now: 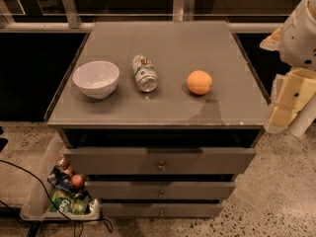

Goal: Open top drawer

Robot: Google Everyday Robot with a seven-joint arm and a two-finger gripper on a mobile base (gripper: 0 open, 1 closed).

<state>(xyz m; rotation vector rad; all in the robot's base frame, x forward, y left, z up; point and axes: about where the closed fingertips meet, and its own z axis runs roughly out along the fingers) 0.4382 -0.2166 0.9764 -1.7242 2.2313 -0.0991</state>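
Note:
The top drawer (160, 160) is the widest grey front of three, with a small brass knob (161, 166) at its centre. It sits just under the cabinet's top, with a dark gap above it, and stands further forward than the two drawers below. My gripper (289, 115), white and cream, hangs at the right edge of the view, beside the cabinet's right front corner. It is well above the tabletop and well to the right of the knob. It touches nothing.
On the grey cabinet top (163, 107) stand a white bowl (96, 79), a drink can on its side (144, 73) and an orange (199, 82). A clear bin of snacks (66, 189) and a black cable (34, 179) lie on the floor at the left. Two narrower drawers (161, 191) sit below.

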